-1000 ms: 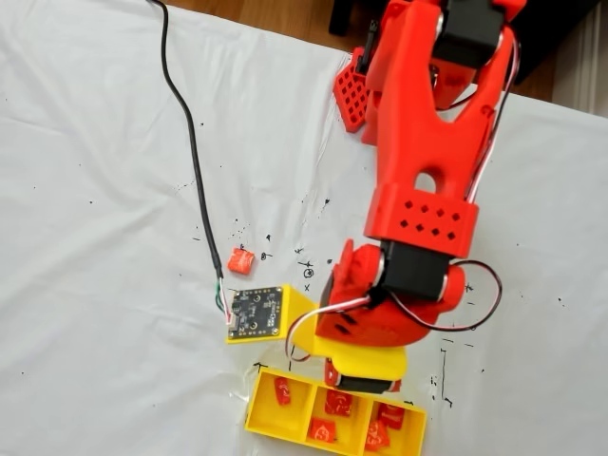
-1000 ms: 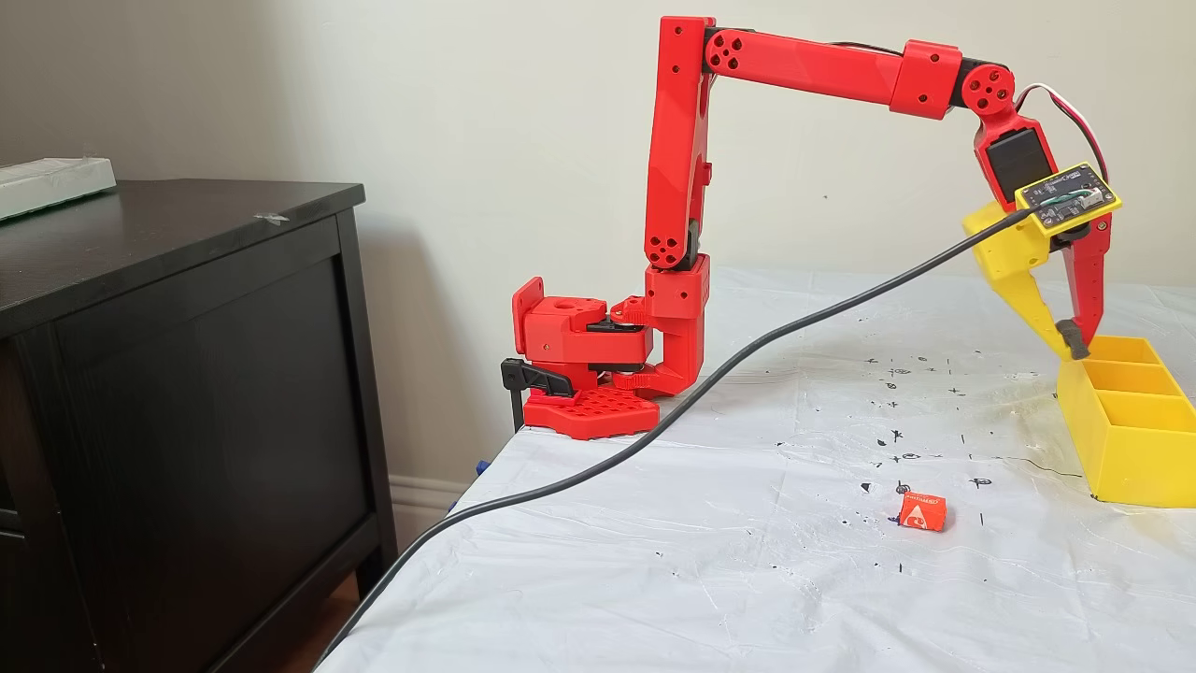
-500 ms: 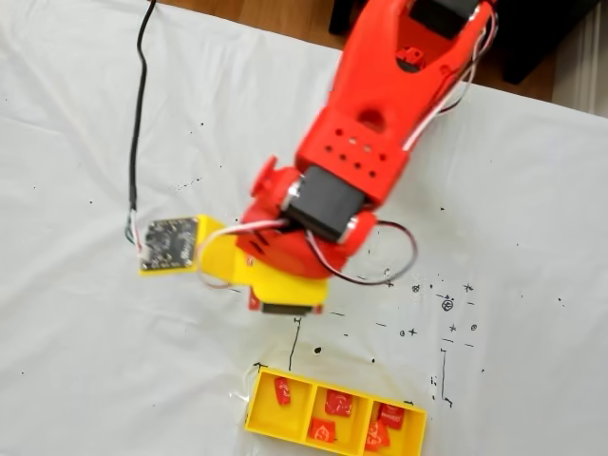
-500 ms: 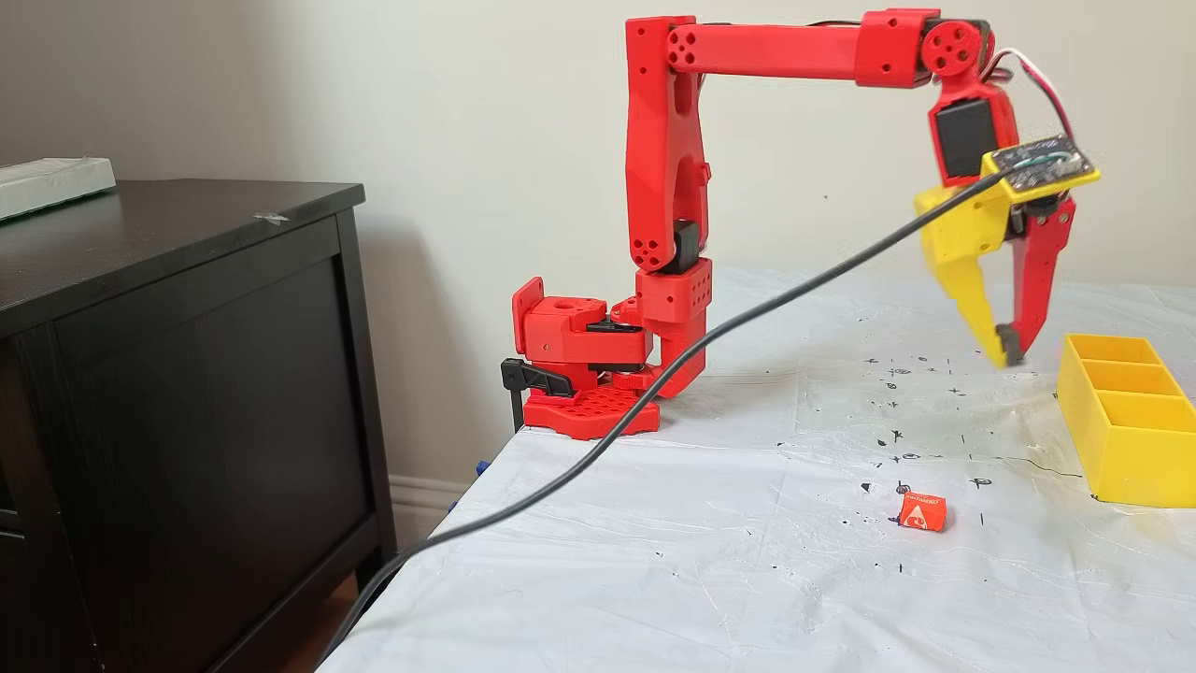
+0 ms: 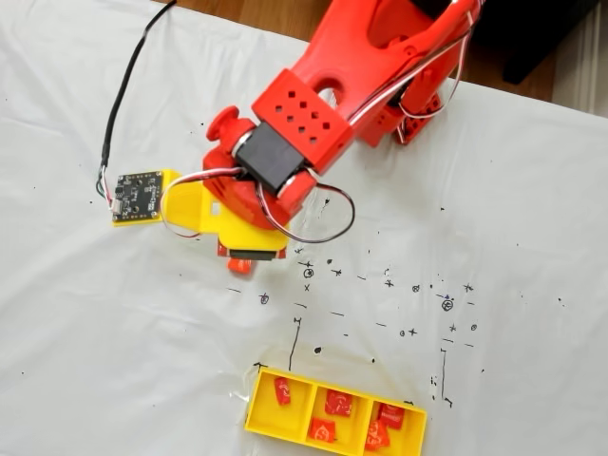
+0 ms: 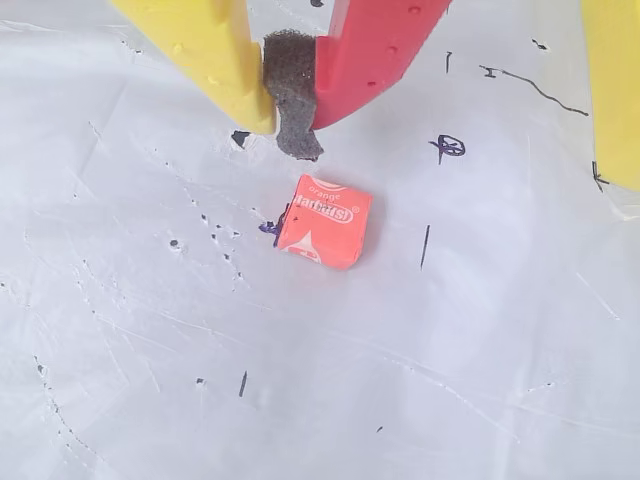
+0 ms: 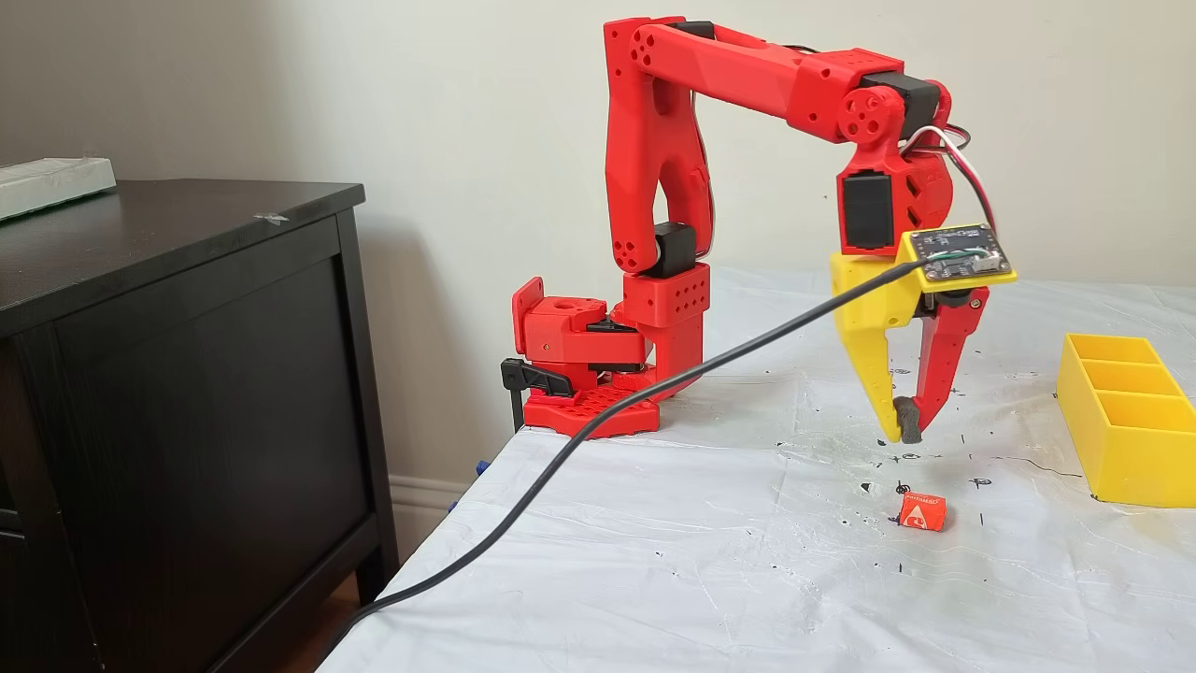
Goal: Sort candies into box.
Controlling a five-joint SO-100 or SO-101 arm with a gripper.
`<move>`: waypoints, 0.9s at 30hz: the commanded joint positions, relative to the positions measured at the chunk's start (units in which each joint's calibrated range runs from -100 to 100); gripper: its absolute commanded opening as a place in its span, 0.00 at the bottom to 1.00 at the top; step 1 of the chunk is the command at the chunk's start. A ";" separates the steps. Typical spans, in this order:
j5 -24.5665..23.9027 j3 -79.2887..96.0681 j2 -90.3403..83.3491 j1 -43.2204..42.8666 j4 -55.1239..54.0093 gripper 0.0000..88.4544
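Gripper (image 7: 904,432) now hangs above the white table cover (image 7: 710,561), just over the last loose candy (image 7: 923,511); a second ago it stood at the box (image 7: 1126,449), tips at the rim of the far compartment, and half a second ago it was already swinging left, clear of the tray. Fingers are pressed together, the dark foam pad (image 6: 288,95) squeezed between the yellow finger and the red one, nothing held. So the drop-off looks finished and the arm has come back for the next piece. In the wrist view the candy (image 6: 324,221) lies flat on the cover just below the closed tips, orange wrapper, white lettering up, slightly turned. From above, the candy (image 5: 239,265) peeks out at the near edge of the gripper body. The box (image 5: 261,418) sits well apart at the near edge of that view, five red candies showing: one in the left cell, two in the middle, two in the right. Judgement: one candy left to sort; jaws must open before any descent, or the closed tips will only push the piece.
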 commanded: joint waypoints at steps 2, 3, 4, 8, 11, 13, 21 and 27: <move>0.44 -1.51 -2.33 1.79 0.17 0.06; 0.44 -1.51 -1.82 2.06 0.34 0.07; 0.34 -1.70 -1.48 2.33 0.42 0.09; 0.39 -1.88 -1.14 3.06 0.50 0.23; 0.39 -1.88 -0.29 3.51 0.50 0.29; 0.63 -1.88 0.90 3.87 0.50 0.32; 0.49 -2.06 3.36 4.42 1.15 0.38; 0.44 -2.24 4.46 4.60 0.25 0.38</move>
